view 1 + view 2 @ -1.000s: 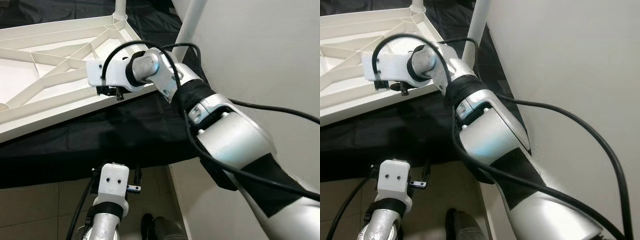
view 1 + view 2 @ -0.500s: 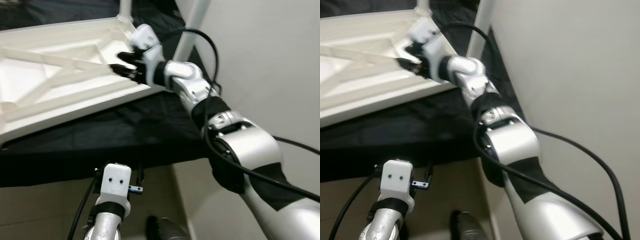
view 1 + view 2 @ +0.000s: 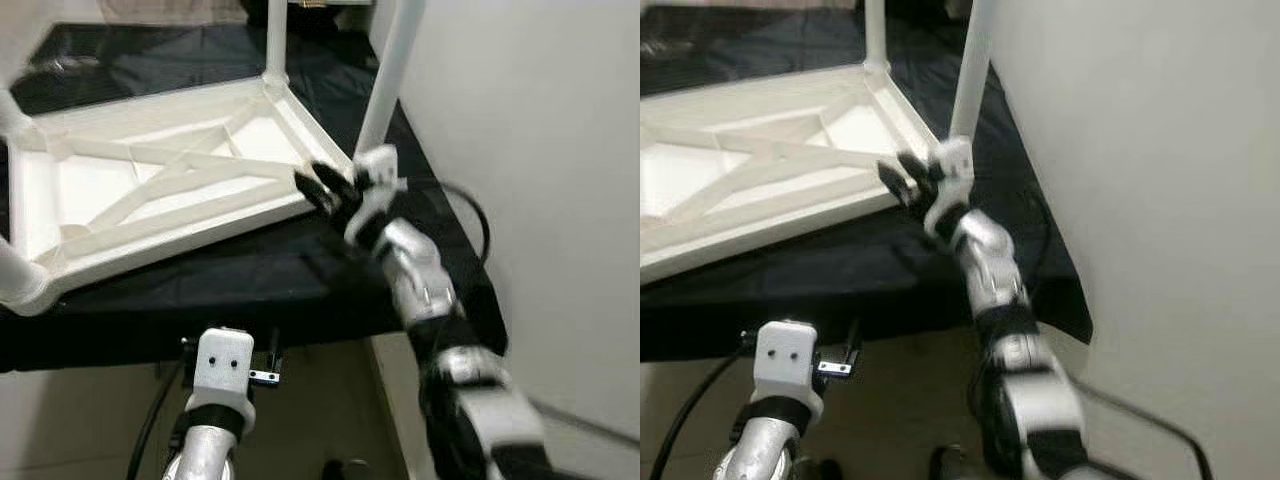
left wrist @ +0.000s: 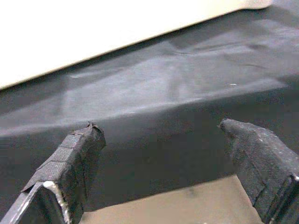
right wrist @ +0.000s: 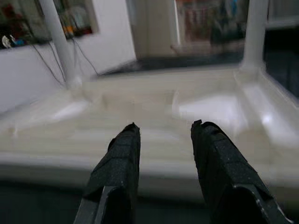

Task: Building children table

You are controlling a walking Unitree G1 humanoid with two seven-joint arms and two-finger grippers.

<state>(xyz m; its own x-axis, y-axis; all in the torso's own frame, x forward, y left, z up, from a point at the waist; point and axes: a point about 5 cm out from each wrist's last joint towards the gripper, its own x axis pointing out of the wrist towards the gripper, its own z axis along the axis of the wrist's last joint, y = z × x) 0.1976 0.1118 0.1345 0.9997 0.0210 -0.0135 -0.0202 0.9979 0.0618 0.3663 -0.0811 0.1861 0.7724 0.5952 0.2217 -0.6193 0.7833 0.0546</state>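
Nearest the camera, the left gripper (image 3: 262, 362) hangs low in front of the table (image 3: 300, 290), below its front edge and above the tan floor (image 3: 900, 400). In the left wrist view its 2 black fingers (image 4: 70, 163) stand wide apart with nothing between them, pointing at the black cloth (image 4: 154, 102) that drapes over the table's edge, with a pale strip of the white frame above it.

Farther out, the right arm (image 3: 440, 320) reaches forward along the white wall (image 3: 540, 180) on the robot's right. The right gripper (image 3: 325, 190) sits just at the near right edge of the children table top (image 3: 150, 190), a white plastic piece lying upside down on the black cloth, its ribbed underside facing up. The gripper's fingers (image 5: 119, 163) are parted by a modest gap and hold nothing; in the right wrist view they point across the white rim toward the panel's inside. Whether the fingertips touch the rim cannot be told.

Beyond the gripper, 2 white legs rise from the upturned top: 1 leg (image 3: 392, 70) at the right corner beside the wall, and another leg (image 3: 275, 40) at the far corner. At the near left corner a rounded white leg end (image 3: 20, 285) shows, blurred.
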